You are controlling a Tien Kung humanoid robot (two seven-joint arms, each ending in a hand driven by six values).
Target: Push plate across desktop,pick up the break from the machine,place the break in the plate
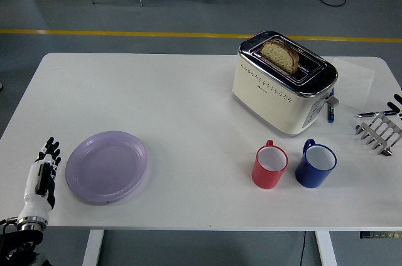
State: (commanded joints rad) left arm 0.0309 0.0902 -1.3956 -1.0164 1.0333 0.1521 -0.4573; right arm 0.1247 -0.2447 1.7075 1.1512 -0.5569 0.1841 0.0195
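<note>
A lilac plate [106, 166] lies on the white table [176, 103] at the front left. My left hand [44, 172] is just left of the plate, fingers straight and spread, holding nothing, a small gap from the rim. A cream toaster [282, 84] stands at the back right with a slice of bread [280, 56] sticking up from its near slot. Of my right hand, only dark fingertips [397, 101] show at the right edge.
A red mug [269, 165] and a blue mug [315, 165] stand side by side in front of the toaster. A metal toast rack [379, 132] and a pen sit at the right edge. A person's feet move on the floor beyond the table.
</note>
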